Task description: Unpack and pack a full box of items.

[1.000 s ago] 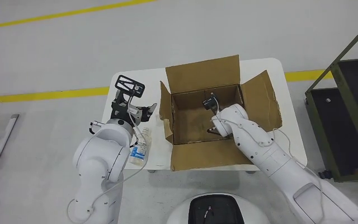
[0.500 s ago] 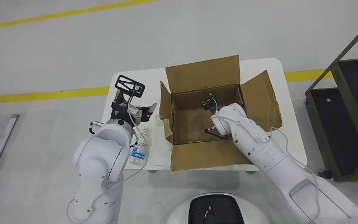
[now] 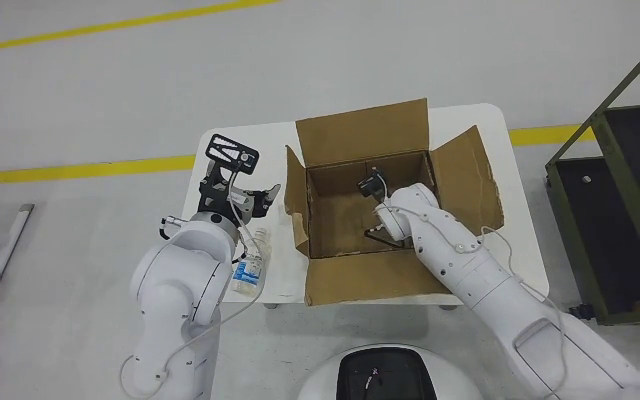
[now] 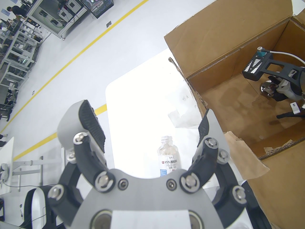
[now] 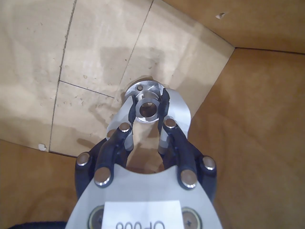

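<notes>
Printed label (image 4: 169, 165) on bottle (image 4: 167, 148)

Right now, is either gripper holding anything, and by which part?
The right gripper holds a metal flanged fitting by its raised hub, inside the box. The left gripper holds nothing.

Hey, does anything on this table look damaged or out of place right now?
Yes. The cardboard box has a ragged, torn side flap on the side nearest the clear bottle, which lies on its side near the table edge. A crumpled clear scrap sits beside the box. Inside, the right gripper grips a metal part.
</notes>
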Robot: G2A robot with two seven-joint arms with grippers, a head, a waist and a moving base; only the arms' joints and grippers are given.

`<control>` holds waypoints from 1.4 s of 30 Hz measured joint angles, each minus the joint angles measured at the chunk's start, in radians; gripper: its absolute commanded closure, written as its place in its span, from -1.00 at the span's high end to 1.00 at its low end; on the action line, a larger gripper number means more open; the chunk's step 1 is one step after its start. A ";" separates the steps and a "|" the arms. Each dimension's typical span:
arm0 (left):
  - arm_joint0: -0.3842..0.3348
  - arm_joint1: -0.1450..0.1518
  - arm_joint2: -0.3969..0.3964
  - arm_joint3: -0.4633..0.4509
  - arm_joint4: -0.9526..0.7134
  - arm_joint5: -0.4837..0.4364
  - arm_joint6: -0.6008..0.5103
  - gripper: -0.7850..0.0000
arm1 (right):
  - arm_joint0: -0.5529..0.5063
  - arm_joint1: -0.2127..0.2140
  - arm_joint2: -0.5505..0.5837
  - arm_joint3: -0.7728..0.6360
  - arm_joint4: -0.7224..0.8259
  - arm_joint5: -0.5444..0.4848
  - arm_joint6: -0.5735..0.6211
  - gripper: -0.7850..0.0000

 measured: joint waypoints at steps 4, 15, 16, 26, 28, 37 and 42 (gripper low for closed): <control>0.000 0.000 0.000 0.000 0.000 0.000 0.000 1.00 | -0.009 0.000 0.024 -0.033 0.035 -0.022 -0.018 -1.00; 0.000 0.000 0.000 0.000 0.000 0.000 0.000 1.00 | -0.135 0.049 0.232 -0.351 0.155 -0.085 -0.075 -1.00; 0.000 0.000 0.000 0.000 0.000 0.000 0.000 1.00 | -0.165 0.057 0.275 -0.403 0.203 -0.112 -0.092 -1.00; 0.000 0.000 0.000 0.000 0.000 0.000 0.000 1.00 | -0.361 0.098 0.577 -0.556 0.754 -0.403 -0.164 -1.00; 0.000 0.000 0.000 0.000 0.000 0.000 0.000 1.00 | -0.366 0.103 0.605 -0.527 0.868 -0.443 -0.148 -1.00; 0.000 0.000 0.000 0.000 0.000 0.000 0.000 1.00 | -0.350 0.117 0.622 -0.448 1.051 -0.500 -0.108 -1.00; 0.000 0.000 0.000 0.000 0.000 0.000 0.000 1.00 | -0.351 0.116 0.622 -0.449 1.050 -0.500 -0.108 -1.00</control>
